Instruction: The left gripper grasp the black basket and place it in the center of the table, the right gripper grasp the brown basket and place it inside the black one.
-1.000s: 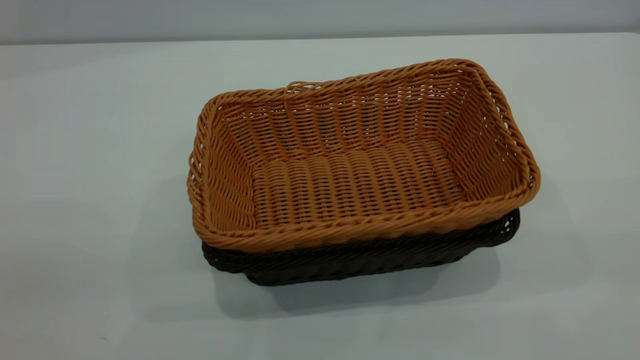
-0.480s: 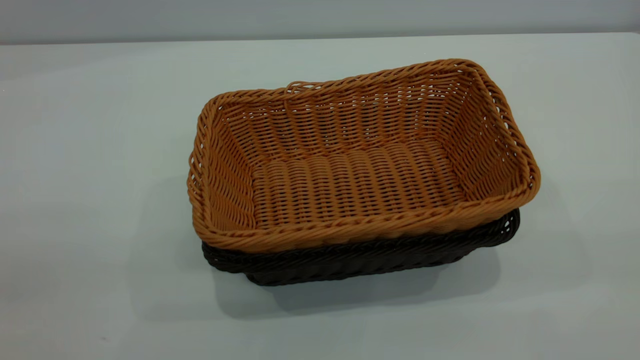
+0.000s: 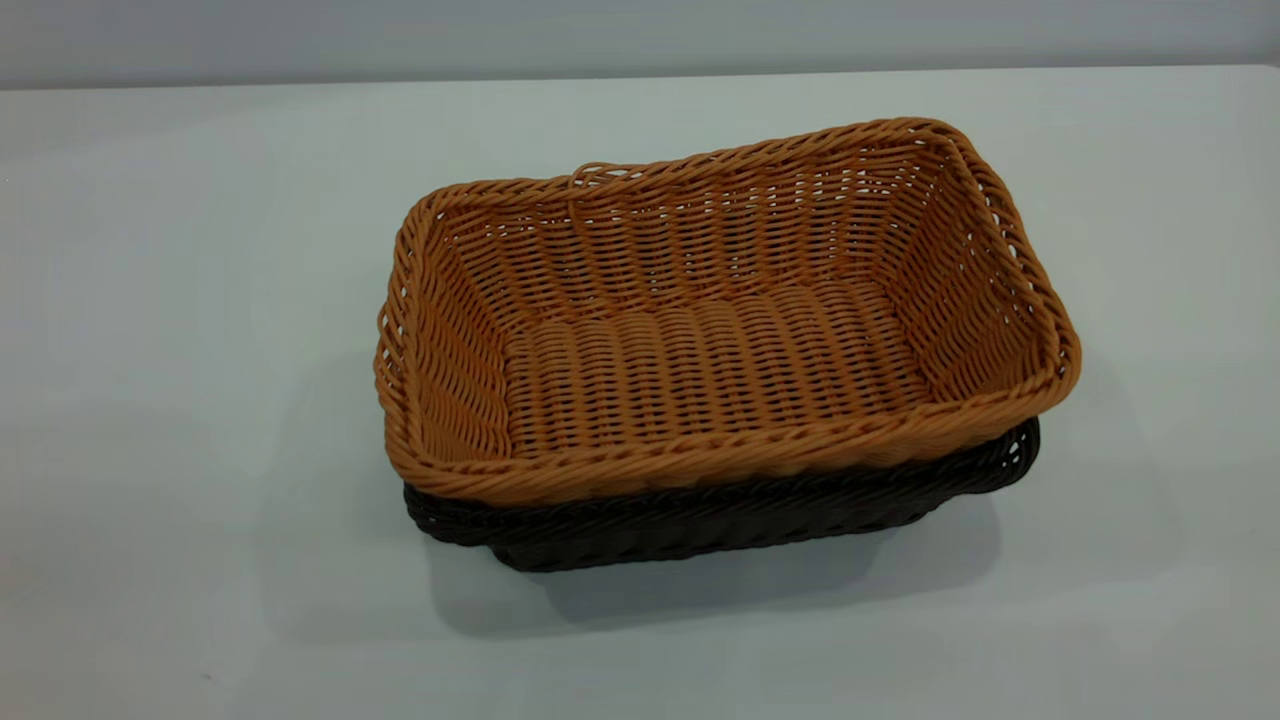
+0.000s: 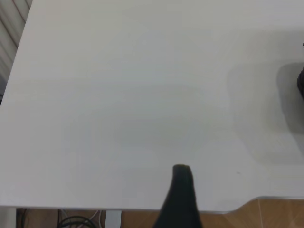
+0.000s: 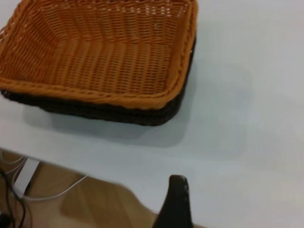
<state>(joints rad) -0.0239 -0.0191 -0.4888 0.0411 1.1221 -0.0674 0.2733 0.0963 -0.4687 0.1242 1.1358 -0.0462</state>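
Observation:
The brown basket [image 3: 720, 370] sits nested inside the black basket [image 3: 700, 520] in the middle of the table [image 3: 180, 400]. Only the black basket's near rim and wall show under it. Neither gripper appears in the exterior view. In the right wrist view, the right gripper [image 5: 213, 202] is open and empty, with one finger [image 5: 176, 199] showing. It is off the table's edge, apart from the brown basket [image 5: 95, 57] and the black basket [image 5: 109, 111]. The left gripper [image 4: 235, 199] is open and empty over the table edge, with one finger [image 4: 182, 190] showing.
Bare tabletop [image 4: 118, 95] surrounds the stacked baskets on all sides. Wooden floor [image 5: 95, 204] and cables [image 5: 9, 190] lie beyond the table edge. A dark sliver [image 4: 301, 83] shows at the edge of the left wrist view.

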